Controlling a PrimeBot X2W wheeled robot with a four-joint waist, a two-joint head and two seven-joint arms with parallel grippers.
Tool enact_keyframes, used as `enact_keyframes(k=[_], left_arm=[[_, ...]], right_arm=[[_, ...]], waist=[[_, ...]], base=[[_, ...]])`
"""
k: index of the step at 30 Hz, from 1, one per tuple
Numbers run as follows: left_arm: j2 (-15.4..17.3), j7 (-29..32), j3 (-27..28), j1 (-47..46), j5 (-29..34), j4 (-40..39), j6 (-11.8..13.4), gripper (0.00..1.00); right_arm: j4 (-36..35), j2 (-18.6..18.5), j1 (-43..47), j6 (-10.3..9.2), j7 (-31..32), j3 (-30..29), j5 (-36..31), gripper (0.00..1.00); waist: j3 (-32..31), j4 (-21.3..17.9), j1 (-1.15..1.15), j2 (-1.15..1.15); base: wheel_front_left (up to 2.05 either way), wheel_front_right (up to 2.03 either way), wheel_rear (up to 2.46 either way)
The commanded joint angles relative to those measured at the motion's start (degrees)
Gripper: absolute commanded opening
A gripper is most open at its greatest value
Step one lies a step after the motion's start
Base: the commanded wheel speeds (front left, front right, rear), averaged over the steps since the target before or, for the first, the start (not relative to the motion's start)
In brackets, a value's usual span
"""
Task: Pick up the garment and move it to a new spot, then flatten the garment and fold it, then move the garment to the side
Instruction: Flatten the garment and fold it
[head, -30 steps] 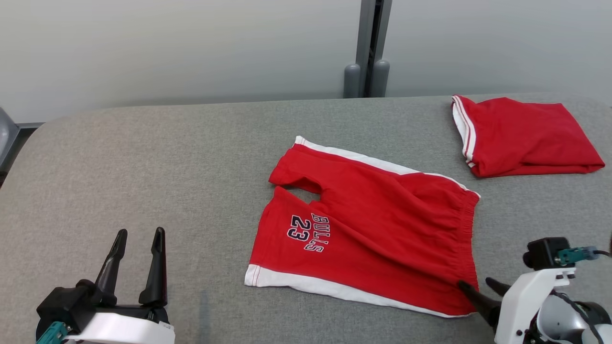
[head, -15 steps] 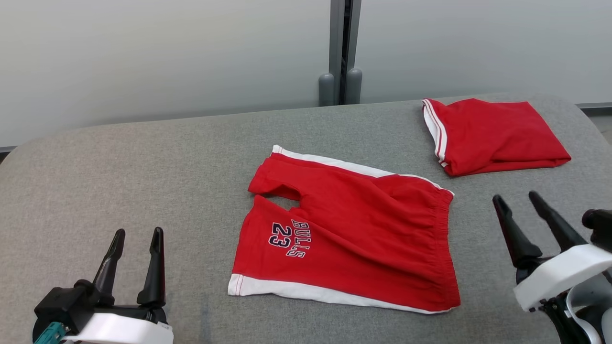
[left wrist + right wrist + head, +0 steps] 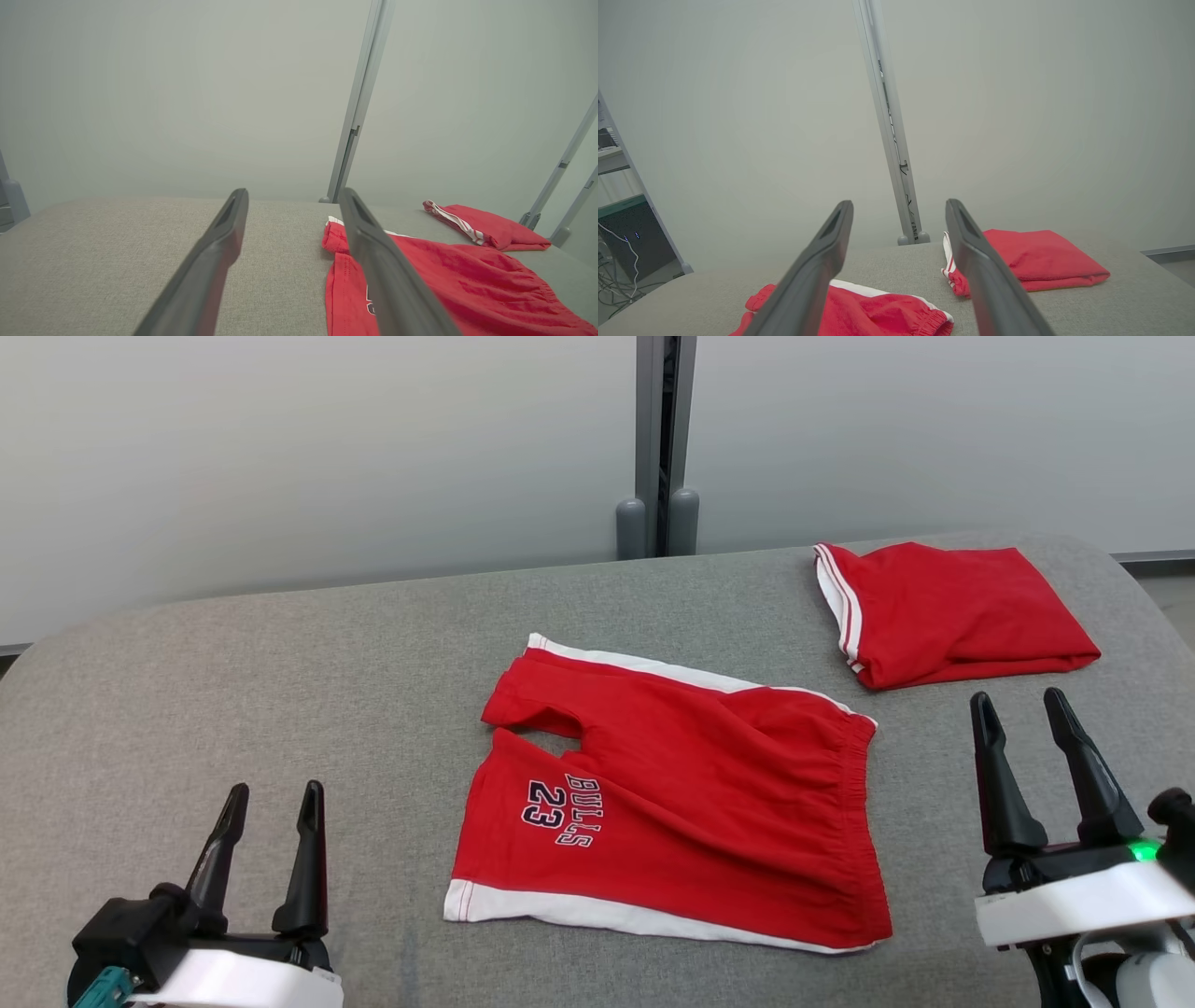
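The garment (image 3: 691,803) is a pair of red shorts with white side stripes and "BULLS 23" on one leg. It lies spread out in the middle of the grey padded table (image 3: 280,663), waistband to the right. My left gripper (image 3: 275,791) stands open at the near left, well clear of the shorts. Just right of the waistband, my right gripper (image 3: 1016,697) is open and holds nothing. The shorts (image 3: 448,280) lie to the right of the open left gripper (image 3: 293,192) in the left wrist view. The shorts (image 3: 873,312) lie low and left of the open right gripper (image 3: 900,203) in the right wrist view.
A second red garment (image 3: 952,611), folded, lies at the table's back right corner, beyond my right gripper. A grey post (image 3: 658,429) stands behind the table against a pale wall. The table's right edge (image 3: 1144,593) curves away close to the folded piece.
My right gripper has left the shorts' near waistband corner, moved right and risen, fingers now pointing forward. The head view has shifted. The left gripper and the shorts stay put.
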Motion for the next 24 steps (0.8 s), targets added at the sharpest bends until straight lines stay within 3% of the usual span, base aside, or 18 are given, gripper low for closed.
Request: enact_keyframes(k=[1,9,24], left_arm=[[0.2,-0.2,-0.1,0.8,0.3,-0.1,0.2,1.0],[-0.4,-0.5,0.0,1.4,-0.1,0.4,0.3,1.0],[-0.7,-0.7,-0.1,1.4,0.1,0.6,0.5,1.0]], right_arm=[[0.8,-0.2,0.5,0.0,-1.7,0.0,-0.4,1.0],[6.4,1.2,1.7,0.0,-5.8,0.6,-2.6,1.0],[8.3,1.2,-0.1,0.0,-6.8,1.5,-4.5,1.0]], waist=[[0.0,0.2,0.0,0.0],[-0.2,0.8,0.0,0.0],[-0.3,0.9,0.0,0.0]], base=[[0.0,0.0,0.0],[0.0,0.0,0.0],[0.0,0.0,0.0]])
